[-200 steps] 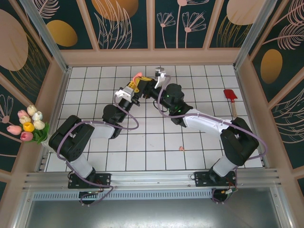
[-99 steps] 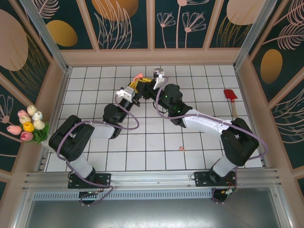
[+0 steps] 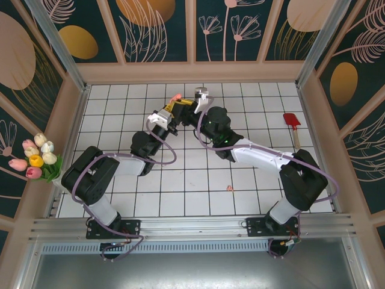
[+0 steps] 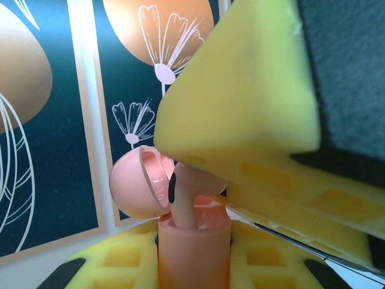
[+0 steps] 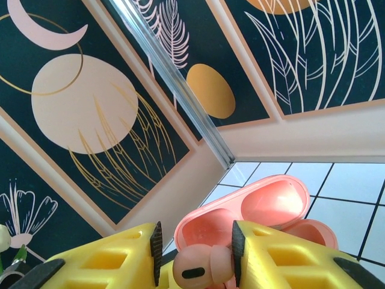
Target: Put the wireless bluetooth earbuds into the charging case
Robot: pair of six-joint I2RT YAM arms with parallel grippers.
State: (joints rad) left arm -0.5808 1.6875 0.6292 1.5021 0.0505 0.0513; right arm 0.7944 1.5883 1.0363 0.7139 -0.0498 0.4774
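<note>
Over the tiled tabletop, toward the back wall, my left pincer is clamped on the salmon-pink charging case, whose lid is open. My right pincer stands parted around a pink earbud standing in the case, with a gap at one pad. Another pink earbud lies on the near tiles.

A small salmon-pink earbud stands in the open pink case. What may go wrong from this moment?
1. The salmon-pink earbud sticks up from the salmon-pink plastic charging case, apparently not fully seated; it may tip out when the right gripper lets go.
2. The round lid might close on the stem.
</note>
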